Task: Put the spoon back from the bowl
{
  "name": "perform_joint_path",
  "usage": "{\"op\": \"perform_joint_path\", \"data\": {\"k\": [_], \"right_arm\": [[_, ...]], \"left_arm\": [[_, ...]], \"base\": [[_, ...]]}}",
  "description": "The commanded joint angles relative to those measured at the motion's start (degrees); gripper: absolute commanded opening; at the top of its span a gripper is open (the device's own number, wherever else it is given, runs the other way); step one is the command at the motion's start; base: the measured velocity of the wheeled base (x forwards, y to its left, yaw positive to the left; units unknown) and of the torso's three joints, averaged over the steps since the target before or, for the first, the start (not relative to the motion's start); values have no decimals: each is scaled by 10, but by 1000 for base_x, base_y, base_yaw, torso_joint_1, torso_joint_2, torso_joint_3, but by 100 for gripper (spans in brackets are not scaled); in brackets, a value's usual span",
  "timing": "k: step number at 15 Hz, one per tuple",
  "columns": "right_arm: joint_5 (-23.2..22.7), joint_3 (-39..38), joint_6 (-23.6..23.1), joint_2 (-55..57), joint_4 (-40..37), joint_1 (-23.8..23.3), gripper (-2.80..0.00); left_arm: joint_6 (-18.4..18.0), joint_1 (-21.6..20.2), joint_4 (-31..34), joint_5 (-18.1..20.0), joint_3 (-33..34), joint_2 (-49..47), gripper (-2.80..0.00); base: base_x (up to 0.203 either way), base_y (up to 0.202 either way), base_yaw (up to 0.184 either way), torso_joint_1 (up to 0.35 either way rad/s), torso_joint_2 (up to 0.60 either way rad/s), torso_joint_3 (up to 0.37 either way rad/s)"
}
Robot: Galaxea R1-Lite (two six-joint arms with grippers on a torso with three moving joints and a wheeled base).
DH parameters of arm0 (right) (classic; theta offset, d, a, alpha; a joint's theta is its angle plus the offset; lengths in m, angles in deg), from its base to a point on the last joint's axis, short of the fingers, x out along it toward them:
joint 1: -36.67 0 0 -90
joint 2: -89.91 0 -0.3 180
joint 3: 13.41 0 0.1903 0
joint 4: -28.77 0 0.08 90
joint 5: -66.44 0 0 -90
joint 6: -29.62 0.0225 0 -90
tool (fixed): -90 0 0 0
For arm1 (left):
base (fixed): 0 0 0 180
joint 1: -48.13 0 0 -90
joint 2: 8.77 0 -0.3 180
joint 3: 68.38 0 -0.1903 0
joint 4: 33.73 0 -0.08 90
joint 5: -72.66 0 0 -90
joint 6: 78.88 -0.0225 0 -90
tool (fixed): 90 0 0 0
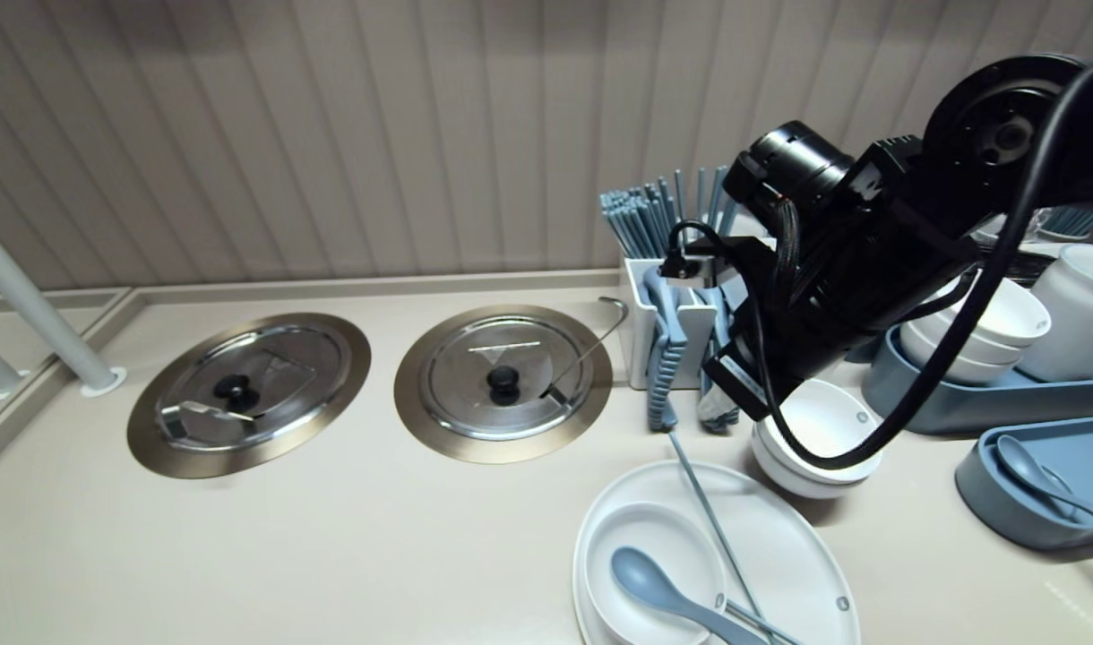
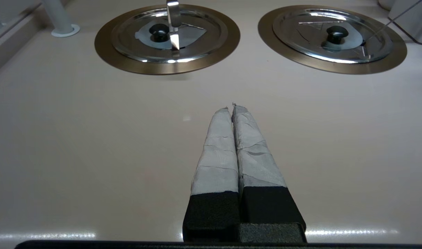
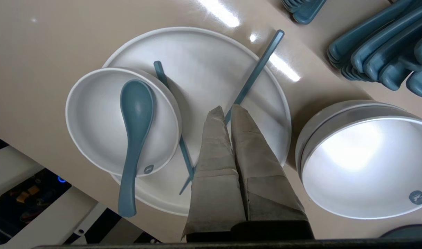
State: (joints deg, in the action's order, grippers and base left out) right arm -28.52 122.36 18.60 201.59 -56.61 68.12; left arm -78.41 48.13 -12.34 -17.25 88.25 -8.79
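Note:
My right gripper (image 3: pixel 226 110) hangs over a white plate (image 3: pixel 204 52), shut on nothing, with a blue chopstick (image 3: pixel 257 65) lying below its tips. The chopstick's far end sticks out past the plate's rim. A second chopstick (image 3: pixel 161 74) lies on the plate, partly under a small white bowl (image 3: pixel 93 117) that holds a blue spoon (image 3: pixel 135 114). In the head view the right arm (image 1: pixel 851 260) hides the gripper; the plate (image 1: pixel 779 537), bowl (image 1: pixel 636 528) and chopstick (image 1: pixel 708 511) show below it. My left gripper (image 2: pixel 231 108) is shut on nothing, parked over bare counter.
Stacked white bowls (image 1: pixel 820 430) stand right of the plate. Behind is a cutlery holder (image 1: pixel 641 313) with chopsticks (image 1: pixel 636 219). Blue trays (image 1: pixel 1039 493) with bowls and spoons sit at the right. Two round steel lids (image 1: pixel 246 390) (image 1: pixel 502 381) are set in the counter; a white pole (image 1: pixel 36 313) stands far left.

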Motion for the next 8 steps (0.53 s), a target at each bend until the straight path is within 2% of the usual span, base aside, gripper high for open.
{"op": "perform_joint_path", "data": {"k": [1, 8], "right_arm": [[0, -2, 0, -7, -3, 5, -280], [0, -2, 0, -32, -3, 5, -280]], "left_arm": [[0, 0, 0, 0, 4, 0, -280], [-3, 0, -1, 0, 4, 0, -280]], "base": [[0, 0, 0, 0, 0, 0], [0, 0, 0, 0, 0, 0]]}}
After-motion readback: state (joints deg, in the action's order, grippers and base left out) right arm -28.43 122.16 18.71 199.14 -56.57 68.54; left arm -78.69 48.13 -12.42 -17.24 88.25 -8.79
